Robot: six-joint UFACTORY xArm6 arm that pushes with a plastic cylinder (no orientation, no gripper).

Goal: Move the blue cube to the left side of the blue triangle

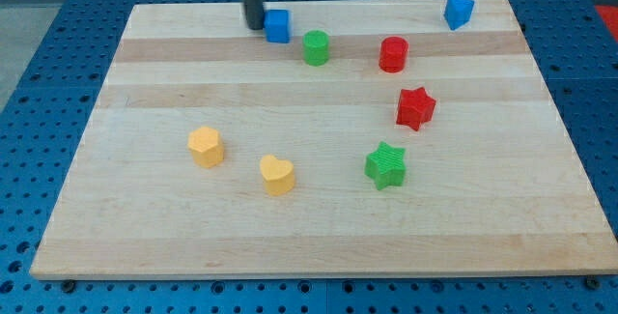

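— Blue cube sat where? And the pincer?
— Top of the surface, my tip touching its left; no pincer showed. The blue triangle lay well right; most remained.

Bright even overhead light, soft short shadows under blocks, mild sheen on wooden board, focus sharp

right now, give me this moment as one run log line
tip touching blue cube from view's left | blue triangle far at view's right, top edge | cube not yet beside it | green cylinder near cube
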